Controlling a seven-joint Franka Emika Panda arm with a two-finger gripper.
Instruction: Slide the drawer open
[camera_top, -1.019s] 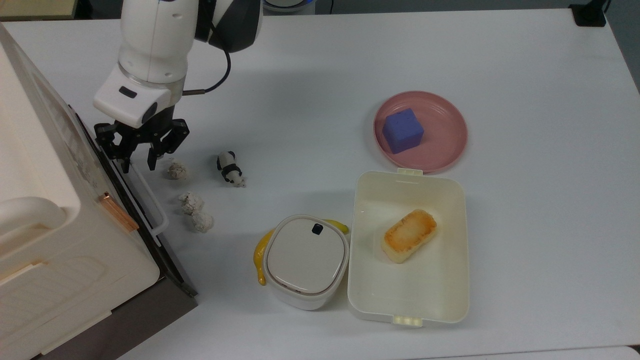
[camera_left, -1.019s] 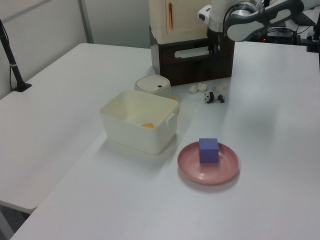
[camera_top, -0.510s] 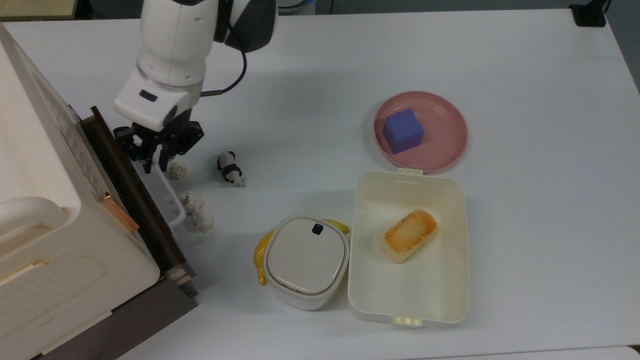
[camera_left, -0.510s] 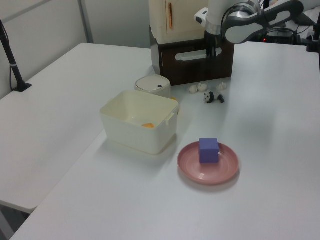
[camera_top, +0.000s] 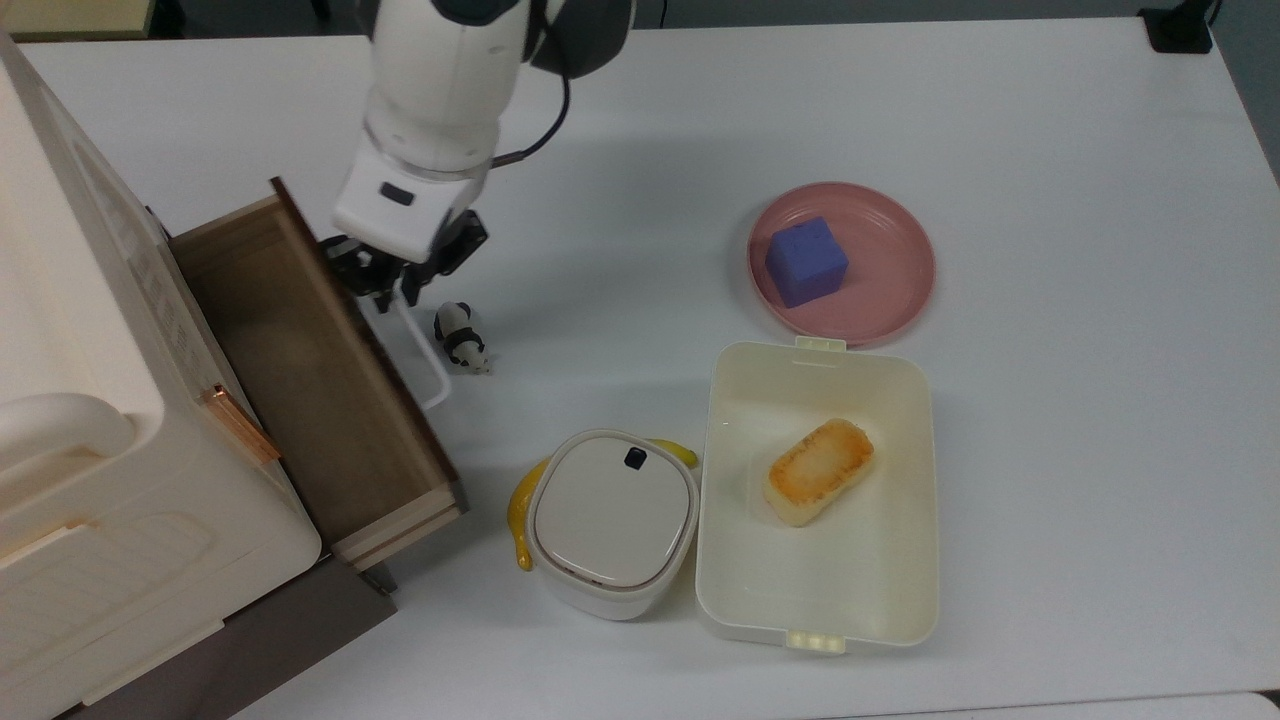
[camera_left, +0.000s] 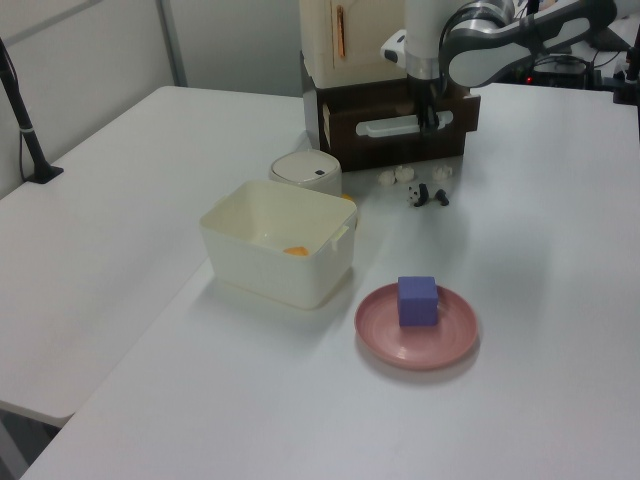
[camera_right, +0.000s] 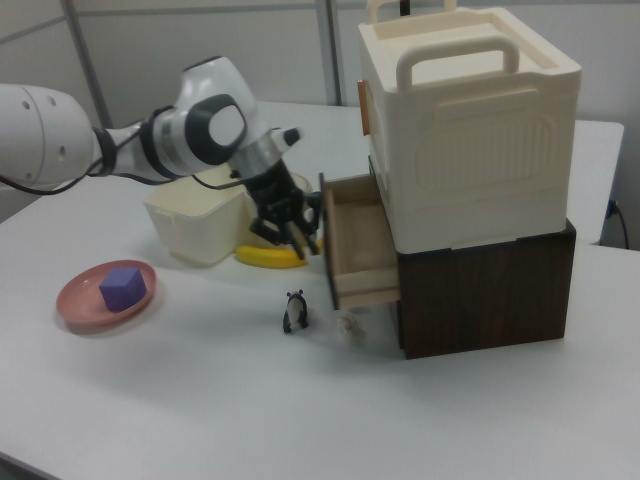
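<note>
The drawer (camera_top: 300, 370) stands pulled well out of the dark cabinet, its light wood interior bare. In the left view its dark brown front (camera_left: 345, 138) carries the white loop handle (camera_left: 385, 126). My gripper (camera_top: 388, 292) is shut on the far end of that handle (camera_top: 425, 365), pointing down from above. In the right view the gripper (camera_right: 295, 240) sits just in front of the drawer's (camera_right: 360, 250) front panel.
A panda figurine (camera_top: 458, 337) stands right beside the handle. Small white lumps (camera_left: 395, 175) lie under the drawer front. A white lidded container (camera_top: 612, 520), a banana (camera_top: 520, 515), a cream lunch box (camera_top: 720, 560) and a pink plate (camera_top: 900, 260) with a blue cube (camera_top: 806, 261) sit further off.
The gripper closed on the handle and moved toward the top view's right, drawing the drawer from shut to well open. The drawer front now covers the white lumps in the top view.
</note>
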